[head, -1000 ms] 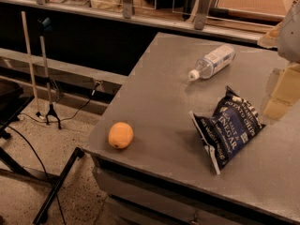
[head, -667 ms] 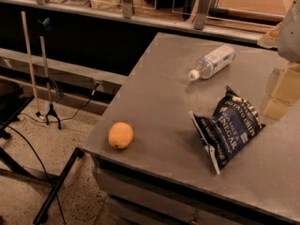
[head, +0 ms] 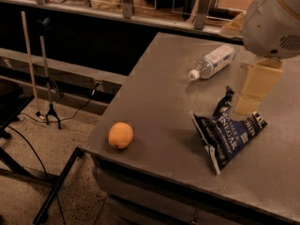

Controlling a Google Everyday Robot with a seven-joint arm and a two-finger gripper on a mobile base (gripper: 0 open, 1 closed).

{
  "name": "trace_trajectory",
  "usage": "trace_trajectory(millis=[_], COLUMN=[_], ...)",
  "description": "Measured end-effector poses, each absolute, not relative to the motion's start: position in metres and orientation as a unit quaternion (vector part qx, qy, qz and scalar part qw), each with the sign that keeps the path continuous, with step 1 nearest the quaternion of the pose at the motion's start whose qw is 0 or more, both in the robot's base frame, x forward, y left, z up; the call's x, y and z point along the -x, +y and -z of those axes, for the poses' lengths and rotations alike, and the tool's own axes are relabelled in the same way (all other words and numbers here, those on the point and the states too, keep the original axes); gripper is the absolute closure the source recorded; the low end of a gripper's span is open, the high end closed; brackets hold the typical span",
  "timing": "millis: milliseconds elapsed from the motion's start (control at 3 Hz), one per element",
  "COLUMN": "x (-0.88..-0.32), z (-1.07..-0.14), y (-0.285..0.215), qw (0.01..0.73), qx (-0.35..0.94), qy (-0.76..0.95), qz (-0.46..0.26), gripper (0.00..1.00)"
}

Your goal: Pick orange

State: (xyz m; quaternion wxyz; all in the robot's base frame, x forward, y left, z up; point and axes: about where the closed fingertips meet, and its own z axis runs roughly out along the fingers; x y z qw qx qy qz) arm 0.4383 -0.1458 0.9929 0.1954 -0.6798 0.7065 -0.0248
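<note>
The orange (head: 121, 135) is a small round orange-yellow fruit lying near the front left corner of the grey table (head: 164, 102). My gripper (head: 253, 89) is the cream-coloured part hanging below the white rounded arm housing (head: 274, 20) at the upper right. It hovers over the table's right side, just above the top of the blue chip bag (head: 228, 131) and far to the right of the orange. Nothing shows in its grasp.
A clear plastic water bottle (head: 212, 61) lies on its side at the back of the table. A shelf rail (head: 126, 13) runs behind the table. On the floor to the left are a stand (head: 49, 111), cables and a black frame leg (head: 56, 186).
My arm and gripper have moved left, further into view and over the chip bag. The orange, bottle and bag have not moved.
</note>
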Motion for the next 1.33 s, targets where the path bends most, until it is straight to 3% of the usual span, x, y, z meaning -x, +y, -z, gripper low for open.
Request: trace_trajectory(millis=[667, 1333], x=[-0.425, -0.426], z=[-0.987, -0.938], y=[-0.046, 0.006], qw=[0.197, 0.152], qx=[0.775, 0.832], qy=[0.600, 0.533], qz=[0.015, 0.029], gripper=[0.00, 0.00])
